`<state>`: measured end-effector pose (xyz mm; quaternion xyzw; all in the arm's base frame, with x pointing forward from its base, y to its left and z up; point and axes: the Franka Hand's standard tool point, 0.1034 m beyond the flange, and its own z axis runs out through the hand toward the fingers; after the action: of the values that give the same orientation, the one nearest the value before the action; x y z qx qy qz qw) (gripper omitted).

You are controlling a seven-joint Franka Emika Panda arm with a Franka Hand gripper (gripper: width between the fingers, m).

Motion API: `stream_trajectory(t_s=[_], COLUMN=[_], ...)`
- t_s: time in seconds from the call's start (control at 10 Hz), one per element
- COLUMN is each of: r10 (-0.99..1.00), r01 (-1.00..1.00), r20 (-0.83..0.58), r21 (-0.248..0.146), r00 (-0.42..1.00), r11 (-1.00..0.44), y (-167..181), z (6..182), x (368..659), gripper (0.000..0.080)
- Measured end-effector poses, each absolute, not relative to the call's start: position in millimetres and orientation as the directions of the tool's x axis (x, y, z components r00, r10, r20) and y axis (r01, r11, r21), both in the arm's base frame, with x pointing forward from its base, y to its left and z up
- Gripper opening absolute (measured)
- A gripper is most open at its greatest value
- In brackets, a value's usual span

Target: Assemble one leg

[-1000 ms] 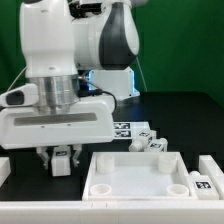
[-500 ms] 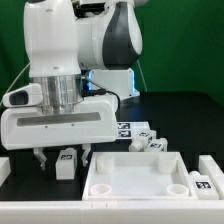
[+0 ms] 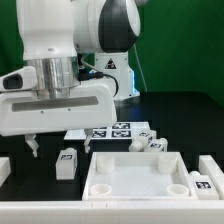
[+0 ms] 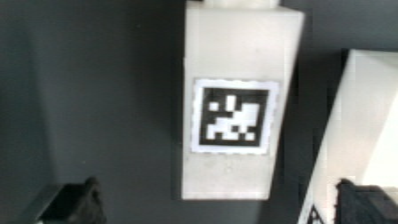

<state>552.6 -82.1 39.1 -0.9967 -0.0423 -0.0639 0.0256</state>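
Gripper spread wide, holding nothing, hanging above the leg with both fingers clear of it. Leg sits lower left in the exterior view on the black table, a narrow gap from the tray's left edge. Open surface on its other side.

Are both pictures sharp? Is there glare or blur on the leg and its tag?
Wrist view: the leg and its tag are softly blurred, yet the pattern reads; the dark fingertips nearly merge with the black table. Exterior view: the leg is small but clear; the white tray is bright, without harsh glare.
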Motion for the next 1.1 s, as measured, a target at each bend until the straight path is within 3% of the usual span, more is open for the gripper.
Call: stream_trajectory(t_s=[0.1, 0.5, 0.6, 0.8, 0.9, 1.1], r10=[0.081, 0.086, 0.052, 0.045, 0.064, 0.073], r01=[0.087, 0.069, 0.026, 0.019, 0.031, 0.029], r20=[0.121, -0.101, -0.174, -0.305, -0.388, -0.437], r21=[-0.049, -0.157, -0.151, -0.088, -0.091, -0.107], r00=[0.989, 0.991, 0.983, 0.951, 0.92, 0.896], r11=[-0.995, -0.985, -0.988, -0.996, -0.995, -0.994], y=[-81.5, -59.1, -61.9, -64.2, -64.6, -61.5], z=[36.3, 38.0, 42.7, 64.2, 77.4, 69.4], x=[550.7, 546.5, 549.7, 555.5, 551.9, 556.0], gripper=[0.0649, 0.0649, 0.0649, 0.0649, 0.0649, 0.0649])
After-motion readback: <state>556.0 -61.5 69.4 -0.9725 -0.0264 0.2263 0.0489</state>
